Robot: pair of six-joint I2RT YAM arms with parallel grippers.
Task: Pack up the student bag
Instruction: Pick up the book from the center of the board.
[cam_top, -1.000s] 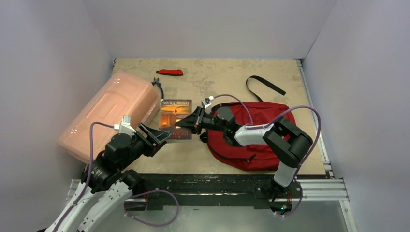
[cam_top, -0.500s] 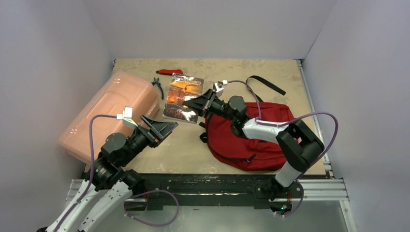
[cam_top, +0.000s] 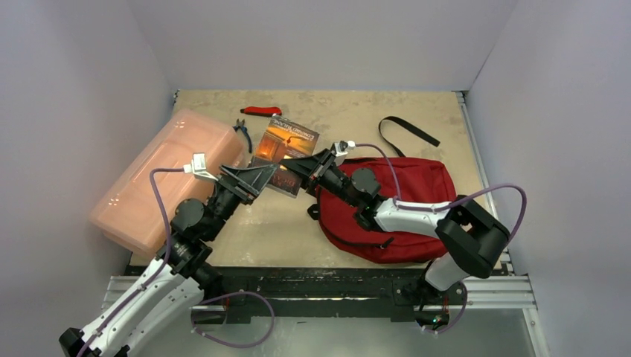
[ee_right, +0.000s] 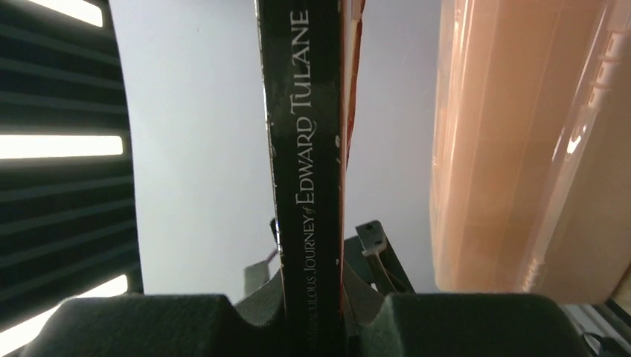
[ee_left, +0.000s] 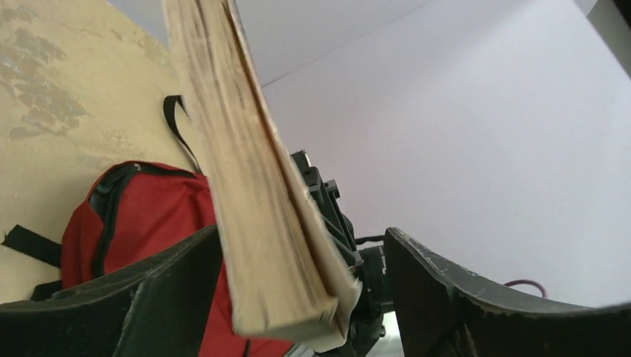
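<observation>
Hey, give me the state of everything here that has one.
book: held above the table
right gripper: shut on the book
left gripper: open, fingers either side of the book
student bag: lying flat on the table, zip state unclear
pink box: lid closed

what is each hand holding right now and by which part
The right hand pinches the book near the middle of its spine. The left hand is open, straddling the book's page edge without clamping.

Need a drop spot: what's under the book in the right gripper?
The left gripper, open, straddles the book's page edge; bare table shows around it. The patch directly beneath is hidden by the book.
</observation>
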